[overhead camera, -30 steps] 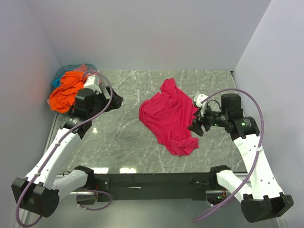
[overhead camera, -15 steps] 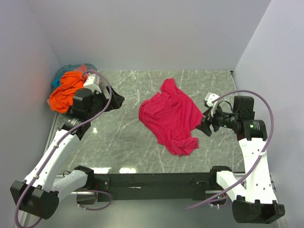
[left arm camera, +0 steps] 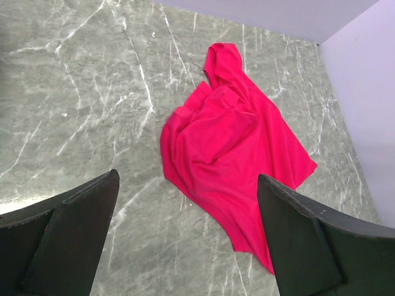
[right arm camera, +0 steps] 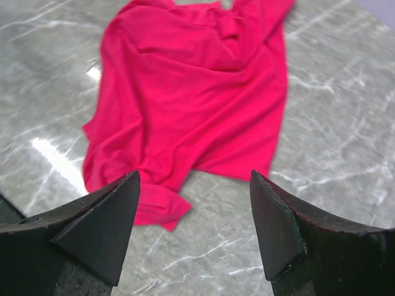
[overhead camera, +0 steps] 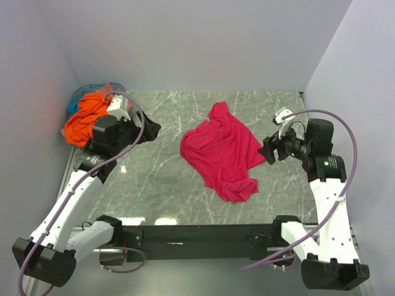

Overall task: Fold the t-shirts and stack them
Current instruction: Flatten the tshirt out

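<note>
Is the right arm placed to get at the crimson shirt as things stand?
Likely yes: the open right hand hangs at the edge of the crimson shirt, facing it, with nothing between them.

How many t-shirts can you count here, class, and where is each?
2. A crimson-pink t-shirt lies crumpled in the middle of the table; an orange t-shirt is heaped on the teal basket in the far left corner. Others may be hidden beneath it.
</note>
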`<state>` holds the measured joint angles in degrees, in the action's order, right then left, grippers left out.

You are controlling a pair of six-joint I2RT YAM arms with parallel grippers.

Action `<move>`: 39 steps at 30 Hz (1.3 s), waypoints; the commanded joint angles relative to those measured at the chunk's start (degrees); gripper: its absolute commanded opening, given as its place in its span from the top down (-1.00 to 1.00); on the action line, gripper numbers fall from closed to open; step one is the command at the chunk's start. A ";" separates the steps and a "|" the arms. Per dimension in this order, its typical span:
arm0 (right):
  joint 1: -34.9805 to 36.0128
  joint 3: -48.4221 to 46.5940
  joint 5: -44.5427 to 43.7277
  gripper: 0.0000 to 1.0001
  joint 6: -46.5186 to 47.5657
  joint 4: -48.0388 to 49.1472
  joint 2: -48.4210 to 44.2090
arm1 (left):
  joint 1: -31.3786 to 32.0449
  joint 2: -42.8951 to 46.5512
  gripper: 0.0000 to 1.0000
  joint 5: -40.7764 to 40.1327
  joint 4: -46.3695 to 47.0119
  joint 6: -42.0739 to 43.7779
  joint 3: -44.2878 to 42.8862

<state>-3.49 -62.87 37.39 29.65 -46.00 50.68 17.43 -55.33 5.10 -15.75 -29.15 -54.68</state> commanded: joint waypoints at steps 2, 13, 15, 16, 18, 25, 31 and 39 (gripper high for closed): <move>-0.47 -0.15 -5.04 -0.56 -5.04 6.18 0.57 | -0.20 0.57 -0.99 -0.80 2.74 0.59 -2.19; -1.08 0.91 -8.56 -0.55 -2.84 4.95 -2.95 | -0.20 4.61 -0.99 -1.50 4.67 -3.02 0.80; -1.26 1.61 -8.47 -0.55 -2.67 4.95 -3.91 | -0.20 5.23 -0.99 -1.59 4.41 -3.37 0.80; -1.35 1.79 -8.30 -0.55 -2.67 4.95 -4.09 | -0.20 5.32 -0.99 -1.50 4.32 -3.37 0.89; -1.43 2.31 -8.12 -0.55 -2.84 5.21 -4.44 | -0.20 5.93 -0.99 -1.59 4.32 -3.20 1.24; -2.31 2.67 -7.59 -0.55 -2.84 5.66 -3.74 | -0.20 6.29 -0.99 -1.15 3.44 -2.23 1.50; -4.42 2.66 -6.27 -0.55 -1.96 5.13 -3.39 | -0.20 6.73 -0.99 -0.27 3.88 -2.23 2.20; -7.14 4.95 -4.08 -0.55 -2.23 5.74 -3.21 | -0.20 7.17 -0.99 1.22 5.20 -1.79 3.35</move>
<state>-9.45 -59.07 31.59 27.11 -42.19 47.46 17.43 -49.06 4.95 -13.58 -31.16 -51.42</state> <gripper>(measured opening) 0.776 0.995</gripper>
